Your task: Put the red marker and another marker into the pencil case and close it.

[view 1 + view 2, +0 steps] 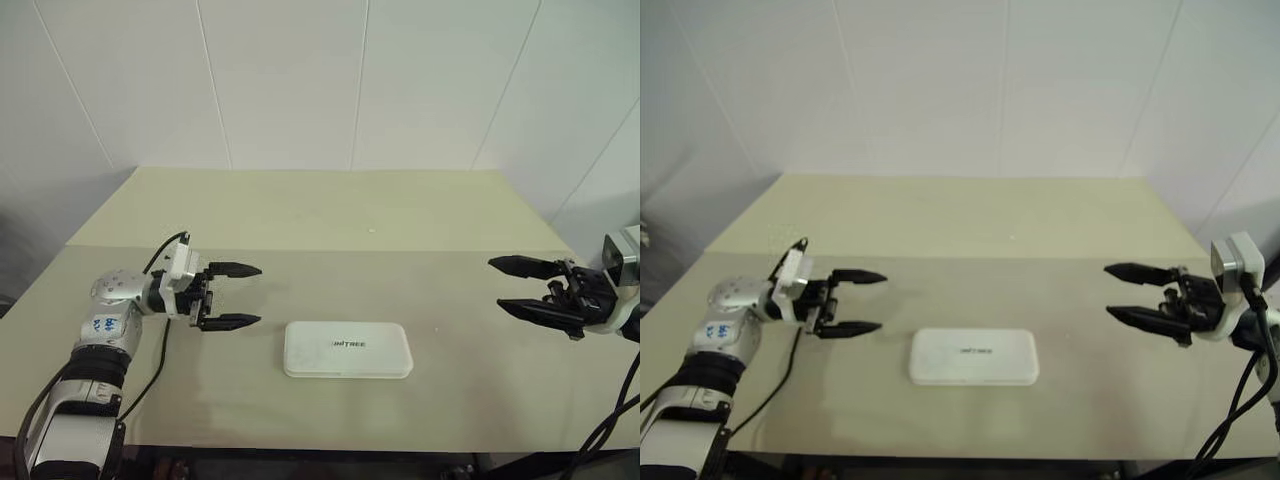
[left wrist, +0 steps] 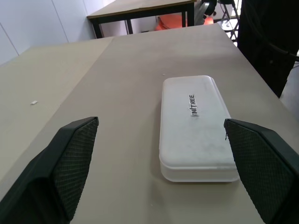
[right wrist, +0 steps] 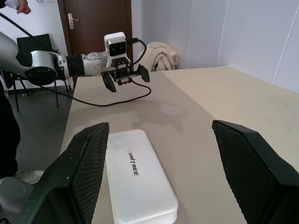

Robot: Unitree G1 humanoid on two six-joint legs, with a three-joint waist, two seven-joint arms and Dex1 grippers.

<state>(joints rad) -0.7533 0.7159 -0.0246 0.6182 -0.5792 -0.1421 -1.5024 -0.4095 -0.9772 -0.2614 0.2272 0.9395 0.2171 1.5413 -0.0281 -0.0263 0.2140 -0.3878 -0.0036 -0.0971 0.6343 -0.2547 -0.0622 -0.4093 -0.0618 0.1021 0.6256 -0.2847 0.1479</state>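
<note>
Fingers of the left gripper stood wide apart and held nothing; fingers of the right gripper likewise stood wide apart and empty. Two grippers counted, each with two black fingers, so four fingers in all. Both grippers pointed inward across the table, facing each other from opposite sides.

One pencil case was counted. It was white, rectangular with rounded corners, and lay flat on the table with its lid facing up. Small dark logo text showed on the lid. The case sat near the table's front edge, between the two grippers, nearer to the left gripper than to the right. Neither gripper touched it: the left one hung just beside its left end and a little farther back, the right one well apart from its right end.

In the left wrist view the case lay lengthwise ahead, between the two finger pads but beyond them, clear of both. In the right wrist view the case lay low between that gripper's pads, with the left gripper visible beyond it above the tabletop.

One table counted, pale beige, its surface made of two panels with a seam running across. White panelled wall stood behind it.
</note>
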